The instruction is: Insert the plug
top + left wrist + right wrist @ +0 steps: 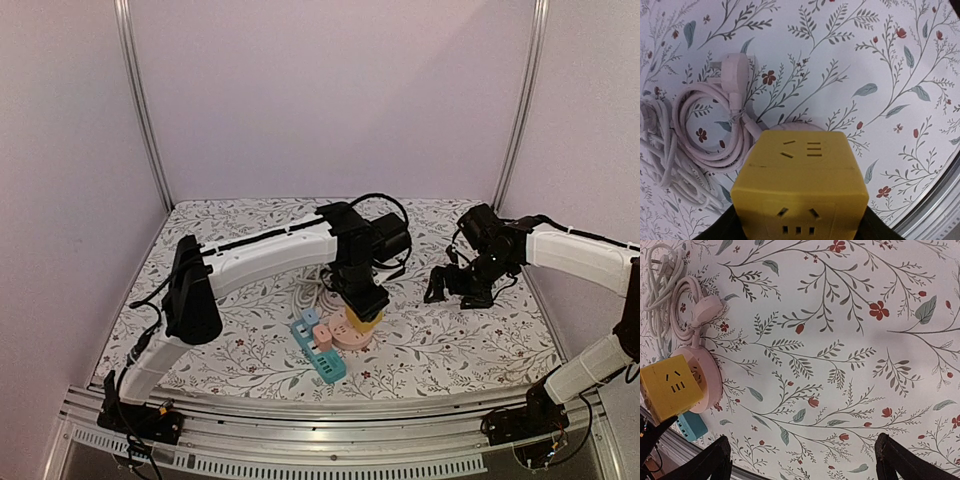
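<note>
My left gripper point(363, 312) is shut on a yellow cube plug adapter point(800, 185), holding it right over the round pink power socket point(350, 332). In the right wrist view the yellow cube point(667, 385) sits on the pink socket point(705, 380), whose pink cable point(687, 305) coils behind it. The pink cable's plug point(732, 67) lies on the cloth beyond the cube. My right gripper point(455, 285) is open and empty, hovering over bare floral cloth to the right; its fingertips point(715, 457) show wide apart.
A teal power strip point(318, 352) lies just left of the pink socket, with a small pink block on it. A white coiled cable point(660, 285) lies behind the pink coil. The metal front rail point(300, 410) runs along the near edge.
</note>
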`<state>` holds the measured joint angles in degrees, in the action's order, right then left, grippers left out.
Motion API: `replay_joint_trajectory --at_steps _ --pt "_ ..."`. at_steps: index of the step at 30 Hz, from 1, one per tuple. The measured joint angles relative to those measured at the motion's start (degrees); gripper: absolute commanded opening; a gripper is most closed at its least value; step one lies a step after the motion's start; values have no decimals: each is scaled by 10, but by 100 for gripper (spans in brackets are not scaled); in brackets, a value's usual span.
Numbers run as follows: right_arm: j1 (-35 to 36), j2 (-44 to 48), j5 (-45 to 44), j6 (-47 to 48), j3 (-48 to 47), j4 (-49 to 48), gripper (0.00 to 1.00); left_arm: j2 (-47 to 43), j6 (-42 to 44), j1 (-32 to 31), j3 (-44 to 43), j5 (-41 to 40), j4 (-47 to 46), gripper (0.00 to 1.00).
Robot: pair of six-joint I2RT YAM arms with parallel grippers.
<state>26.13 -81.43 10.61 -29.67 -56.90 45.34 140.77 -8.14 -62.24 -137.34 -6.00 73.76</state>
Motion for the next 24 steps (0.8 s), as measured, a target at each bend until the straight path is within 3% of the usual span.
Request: replay_joint_trajectory --at_steps 11,24 --pt "0 -7 4 1 -15 7 99 -1 -1 14 -3 31 -6 0" --pt "0 -15 2 -3 -43 9 99 -61 2 89 84 179 -27 0"
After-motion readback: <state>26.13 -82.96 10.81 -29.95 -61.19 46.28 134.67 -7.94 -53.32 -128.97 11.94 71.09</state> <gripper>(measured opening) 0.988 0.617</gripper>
